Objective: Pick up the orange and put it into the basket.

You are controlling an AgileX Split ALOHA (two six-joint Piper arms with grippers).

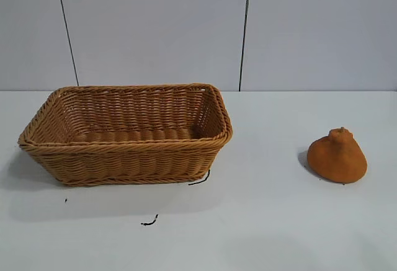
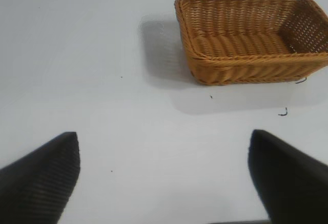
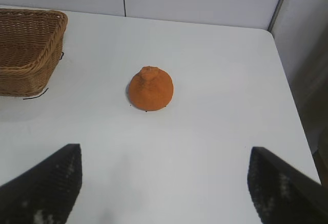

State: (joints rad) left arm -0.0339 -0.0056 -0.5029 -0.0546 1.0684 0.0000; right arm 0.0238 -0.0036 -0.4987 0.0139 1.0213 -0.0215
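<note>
On the white counter [image 1: 260, 221], a small black scrap [image 1: 149, 222] is lying nearest the exterior camera. Beyond it the basket [image 1: 124, 153] is sitting empty at the left, and the orange [image 1: 337, 155] is resting neck up on the counter well apart to the right. The left gripper [image 2: 164, 178] is hanging above bare counter short of the basket, fingers [image 2: 38, 183] spread wide. The right gripper [image 3: 164, 183] is hanging short of the orange, its fingers [image 3: 43, 188] also wide, gripping nothing.
</note>
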